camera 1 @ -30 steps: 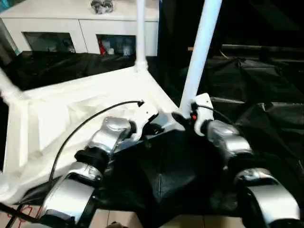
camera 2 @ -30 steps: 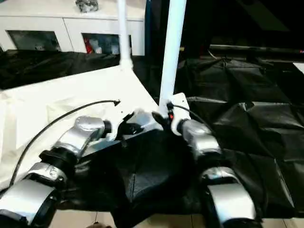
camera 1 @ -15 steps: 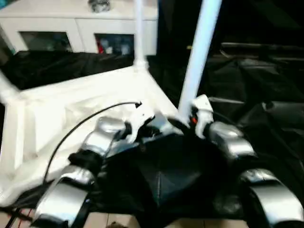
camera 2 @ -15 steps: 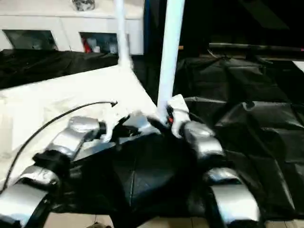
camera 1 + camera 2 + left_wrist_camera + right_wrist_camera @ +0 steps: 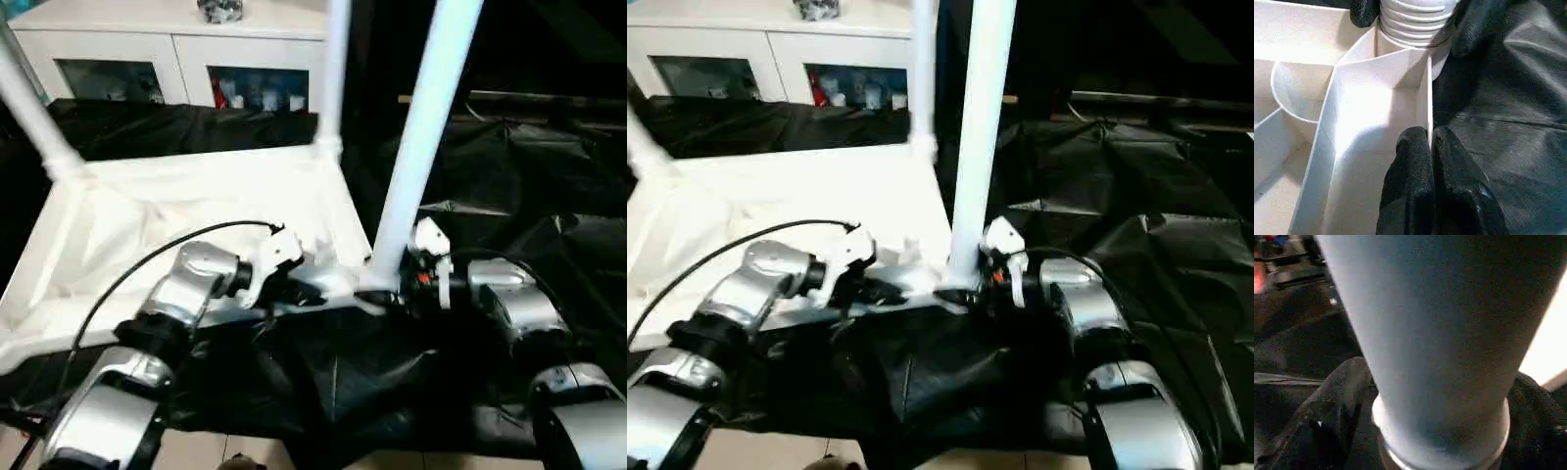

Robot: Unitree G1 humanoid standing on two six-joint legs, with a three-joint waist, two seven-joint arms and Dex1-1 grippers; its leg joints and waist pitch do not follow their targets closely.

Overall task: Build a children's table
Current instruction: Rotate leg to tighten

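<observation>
The children's table top [image 5: 196,196] lies upside down on black cloth, ribs up. A white leg [image 5: 421,147] stands in the near right corner socket. My right gripper [image 5: 387,292] is shut on the leg's base, with one black finger [image 5: 1337,401] on each side of it. The leg's threaded end [image 5: 1413,24] sits in the socket between those fingers. My left gripper [image 5: 1429,147] is shut on the thin near rim of the top [image 5: 1427,98], just left of that corner. Two more legs [image 5: 333,69] [image 5: 34,117] rise from the far corners.
A white cabinet [image 5: 176,59] with glass doors stands behind the table. Crumpled black cloth [image 5: 529,176] covers the floor to the right and in front. A black cable [image 5: 147,264] arcs over my left forearm.
The table top has shifted, and its legs with it. My right wrist has come round to the right side of the leg's base. The left gripper keeps its hold on the rim.
</observation>
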